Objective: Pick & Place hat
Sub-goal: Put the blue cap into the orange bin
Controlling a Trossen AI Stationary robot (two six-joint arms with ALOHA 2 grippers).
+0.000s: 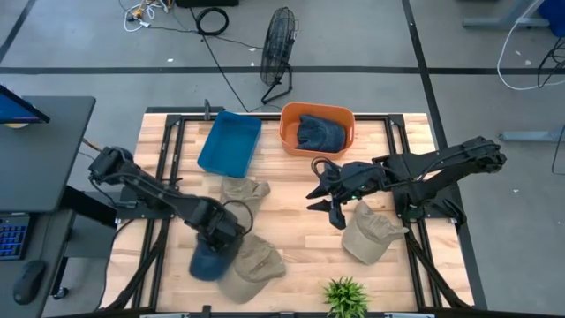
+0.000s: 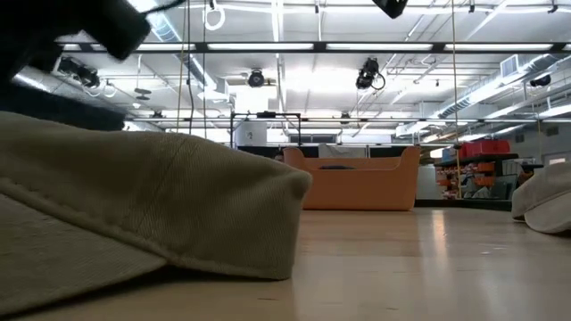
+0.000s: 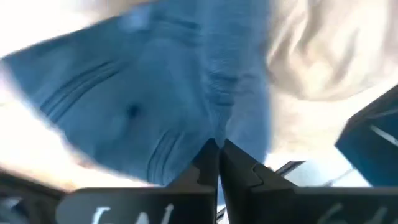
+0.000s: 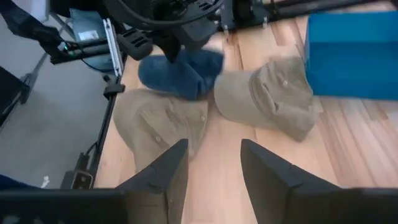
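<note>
A blue hat (image 1: 206,262) sits at the table's near left, against a tan hat (image 1: 256,265). My left gripper (image 1: 226,235) is over it, shut on its cloth. Two more tan hats lie on the wood, one mid-table (image 1: 244,190) and one to the right (image 1: 371,231). Another blue hat (image 1: 318,132) lies inside the orange bin (image 1: 291,113). My right gripper (image 1: 333,210) hangs open above the table, just left of the right tan hat, touching nothing. In the right wrist view the open fingers (image 4: 214,168) face the blue hat (image 4: 180,71). My left gripper (image 3: 217,152) pinches the blue hat's crown cloth (image 3: 214,124) between its two shut fingertips, a little aside from the top button (image 3: 132,111). The fingers come from above, slanting down. Whether the hat is clear of the table cannot be told.
An empty blue tray (image 1: 229,141) stands at the far left beside the orange bin. A small green plant (image 1: 344,296) sits at the near edge. In the low view a tan hat (image 2: 134,205) fills the foreground. Bare wood shows between the hats.
</note>
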